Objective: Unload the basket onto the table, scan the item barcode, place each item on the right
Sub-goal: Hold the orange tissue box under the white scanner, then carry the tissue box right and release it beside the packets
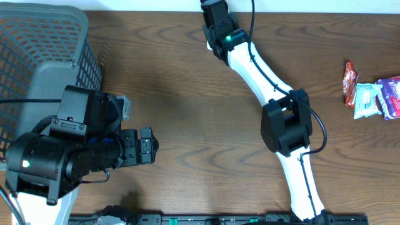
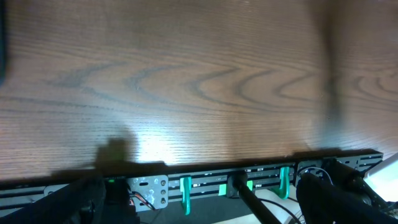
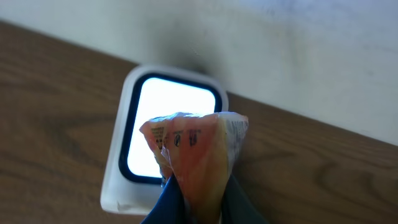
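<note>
A: Far left first. Left arm (image 1: pixel 62 156)?

B: Well left of the scanner (image 3: pixel 124 180). Bulky, black, folded low over the near corner of the grey basket (image 1: pixel 37 37). Left gripper (image 1: pixel 149 145) pointing mostly down at the table (image 1: pixel 187 112). Jaws spread wide, nothing between them.

A: Its own camera?

B: Bare wood, plus a rail (image 2: pixel 205 185) with green clips along the near edge. The fingers (image 2: pixel 336 199) are only dark blurs in the bottom corners.

A: Right arm (image 1: pixel 284 122)?

B: White, stretched in a long diagonal from the near edge to the far edge, bent at a black elbow block. The right gripper (image 1: pixel 215 19) ends over the scanner. Jaws pinched almost closed on an orange packet (image 3: pixel 196 149), gripped at its lower end, with the upper end in front of the scanner's lit window.

A: Touching the window?

B: Cannot tell. Print on the packet is too blurred to read. From overhead, scanner and packet are both hidden under the gripper.

A: Right of the scanner?

B: Well right, at the table's edge, a cluster of more packets (image 1: pixel 369 94) — the outermost cut off by the frame.
</note>
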Tool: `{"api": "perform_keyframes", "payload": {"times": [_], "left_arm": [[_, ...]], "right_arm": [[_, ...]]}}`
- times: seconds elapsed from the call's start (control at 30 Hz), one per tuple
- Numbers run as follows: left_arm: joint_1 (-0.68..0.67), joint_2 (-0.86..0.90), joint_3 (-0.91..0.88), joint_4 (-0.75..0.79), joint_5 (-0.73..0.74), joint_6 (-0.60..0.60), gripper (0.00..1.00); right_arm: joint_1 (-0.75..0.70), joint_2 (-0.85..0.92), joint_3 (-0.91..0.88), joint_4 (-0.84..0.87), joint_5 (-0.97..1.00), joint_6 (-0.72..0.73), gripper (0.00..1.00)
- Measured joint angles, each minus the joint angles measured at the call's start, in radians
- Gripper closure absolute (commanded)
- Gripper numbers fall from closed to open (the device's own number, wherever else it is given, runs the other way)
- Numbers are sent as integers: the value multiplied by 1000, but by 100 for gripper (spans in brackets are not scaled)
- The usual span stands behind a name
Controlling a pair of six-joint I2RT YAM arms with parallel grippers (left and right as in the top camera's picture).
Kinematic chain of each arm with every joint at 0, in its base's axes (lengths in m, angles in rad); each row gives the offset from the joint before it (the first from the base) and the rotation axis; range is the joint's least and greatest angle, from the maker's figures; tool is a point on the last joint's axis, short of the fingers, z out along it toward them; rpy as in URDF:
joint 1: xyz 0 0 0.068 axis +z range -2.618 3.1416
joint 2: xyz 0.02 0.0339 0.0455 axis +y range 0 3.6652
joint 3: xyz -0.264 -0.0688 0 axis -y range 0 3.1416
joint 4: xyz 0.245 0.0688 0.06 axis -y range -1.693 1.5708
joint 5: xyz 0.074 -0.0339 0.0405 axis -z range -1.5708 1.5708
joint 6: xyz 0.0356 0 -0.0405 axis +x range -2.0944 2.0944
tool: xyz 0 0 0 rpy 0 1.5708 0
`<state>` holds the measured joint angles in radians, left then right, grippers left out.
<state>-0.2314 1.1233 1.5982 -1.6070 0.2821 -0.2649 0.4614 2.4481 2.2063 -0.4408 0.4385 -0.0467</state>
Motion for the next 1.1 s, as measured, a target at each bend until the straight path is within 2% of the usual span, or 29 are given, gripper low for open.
{"api": "perform_keyframes", "payload": {"times": [0.17,0.3,0.53,0.67,0.8,1.0,1.03,1.1], "left_arm": [[0,0,0,0,0,0,2],[0,0,0,0,0,0,2],[0,0,0,0,0,0,2],[0,0,0,0,0,0,2],[0,0,0,0,0,0,2],[0,0,0,0,0,0,2],[0,0,0,0,0,0,2],[0,0,0,0,0,0,2]], "right_arm": [[-16,0,5,8,14,65,99],[-53,0,5,-39,122,119,99],[-181,0,10,-290,415,156,99],[-286,0,13,-472,489,181,99],[-408,0,13,-616,523,253,99],[-561,0,13,-708,496,344,99],[-577,0,13,-716,481,352,98],[-618,0,13,-732,438,362,88]]}}
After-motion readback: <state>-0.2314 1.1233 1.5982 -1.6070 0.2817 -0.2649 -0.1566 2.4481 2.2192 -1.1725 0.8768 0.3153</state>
